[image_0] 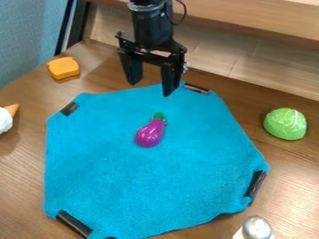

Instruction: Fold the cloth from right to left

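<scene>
The blue cloth (168, 172) lies spread out flat on the wooden table, with a black clip or band at each of its corners. A purple toy eggplant with a green top (150, 132) rests on the cloth, above its middle. The black gripper (149, 87) hangs over the cloth's far edge, its two fingers wide apart and nothing between them. It is behind the eggplant and not holding the cloth.
A yellow-orange block (63, 67) sits at the upper left, and a white-topped toy cone (5, 119) at the left edge. On the right is a green toy cabbage (285, 123). A silver-capped shaker (256, 228) stands at the lower right. A wooden ledge runs behind.
</scene>
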Controlling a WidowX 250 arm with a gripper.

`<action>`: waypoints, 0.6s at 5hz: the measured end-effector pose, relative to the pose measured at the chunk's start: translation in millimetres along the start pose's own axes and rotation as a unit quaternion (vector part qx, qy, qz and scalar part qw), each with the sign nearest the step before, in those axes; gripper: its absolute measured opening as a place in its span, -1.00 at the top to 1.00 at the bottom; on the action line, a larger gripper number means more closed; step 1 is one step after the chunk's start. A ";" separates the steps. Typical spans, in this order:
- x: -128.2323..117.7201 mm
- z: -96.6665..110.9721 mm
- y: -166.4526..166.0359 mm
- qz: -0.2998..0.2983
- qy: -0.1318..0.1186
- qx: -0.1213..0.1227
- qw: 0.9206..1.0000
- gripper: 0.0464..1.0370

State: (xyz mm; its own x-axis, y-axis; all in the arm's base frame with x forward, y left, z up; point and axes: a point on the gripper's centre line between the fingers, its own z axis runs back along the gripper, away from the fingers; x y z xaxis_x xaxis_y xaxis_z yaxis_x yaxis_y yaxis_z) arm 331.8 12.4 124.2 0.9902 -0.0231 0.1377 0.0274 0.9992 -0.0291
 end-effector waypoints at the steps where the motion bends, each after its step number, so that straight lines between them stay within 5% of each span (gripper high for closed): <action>1: -1.4 -9.4 0.3 0.002 0.015 -0.001 1.000 -0.93; 3: 19.8 -26.7 -27.4 -0.011 0.020 -0.008 1.000 -0.93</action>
State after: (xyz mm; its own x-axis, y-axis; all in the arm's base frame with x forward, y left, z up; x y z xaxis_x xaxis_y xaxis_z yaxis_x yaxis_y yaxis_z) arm 354.2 -16.3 101.3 0.9940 -0.0463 0.0994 0.0506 0.9978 -0.0421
